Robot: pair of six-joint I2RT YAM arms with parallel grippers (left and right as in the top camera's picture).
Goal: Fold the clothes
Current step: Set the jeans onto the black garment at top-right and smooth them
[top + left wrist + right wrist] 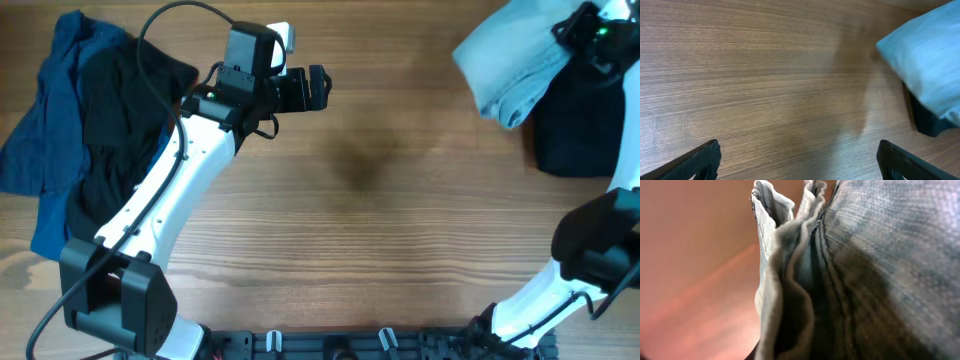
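Overhead looks straight down; left wrist, low, shares its shorts (510,60); right wrist sits against them.

Pale-blue denim shorts (505,60): one
Dark folded garment (572,135): one
Royal-blue garment (35,150): one
Black garment (118,110): one
Arms: two, left arm (175,178), right arm (535,295)
Desk (380,220): one

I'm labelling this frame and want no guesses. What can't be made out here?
Right tool: overhead, cropped by the top edge; right wrist view, its fingers hidden by pale denim filling much of the frame.
Dark garment: overhead, partly under the denim; its type is unclear.
Blue garment and black garment: overhead, heaped, partly under the left arm.
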